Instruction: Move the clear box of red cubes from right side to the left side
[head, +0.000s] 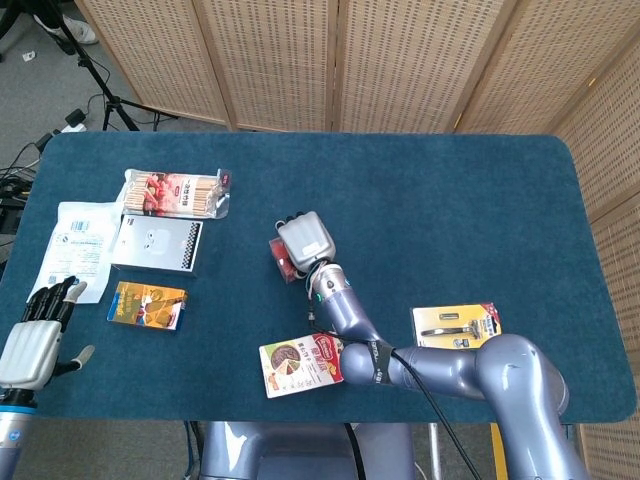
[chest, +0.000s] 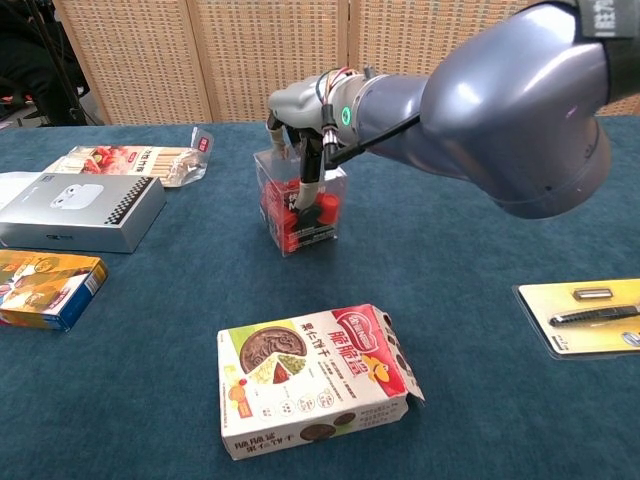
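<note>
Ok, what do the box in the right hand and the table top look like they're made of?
The clear box looks like thin glossy see-through plastic: the red cubes show through its walls, and its edges catch light. The right hand grips it from above. The table top seems covered in matte dark blue felt or short-pile fabric, with a fuzzy, unreflective surface.

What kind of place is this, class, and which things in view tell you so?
Probably a robot lab or test room, not a home. A blue table holds assorted packaged goods, folding wicker screens wall it off, and a tripod with cables stands on the floor.
</note>
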